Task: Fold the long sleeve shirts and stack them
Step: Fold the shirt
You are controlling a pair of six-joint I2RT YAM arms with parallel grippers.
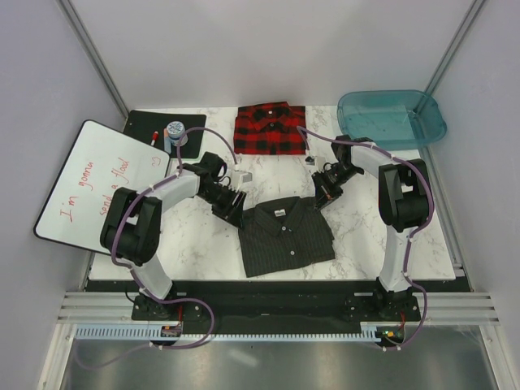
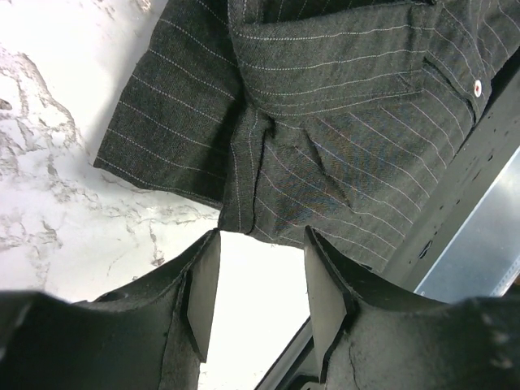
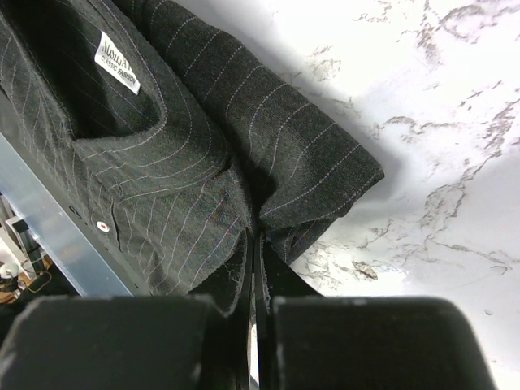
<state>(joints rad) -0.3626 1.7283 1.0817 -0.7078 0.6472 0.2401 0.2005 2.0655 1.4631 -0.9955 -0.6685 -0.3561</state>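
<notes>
A whiteboard [image 1: 93,183] with red handwriting is propped off the tabletop's [image 1: 203,244] left edge, and a black mat [image 1: 150,123] is seen at the far left corner. The left tool [image 2: 253,292] is held partly open, its fingers [image 2: 203,284] spread apart just beside the far left corner of the pinstriped shirt [image 1: 286,236], with no cloth seen between them. This dark shirt is laid folded, collar up, by the middle of the near edge. The red-and-black plaid shirt [image 1: 270,128] is laid folded at the middle of the far edge, well apart from the dark one. The right tool [image 3: 256,325] is closed to a narrow slit at the pinstriped shirt's far right corner, where a fold of cloth is pinched. A teal tub [image 1: 394,118] is placed at the far right corner.
</notes>
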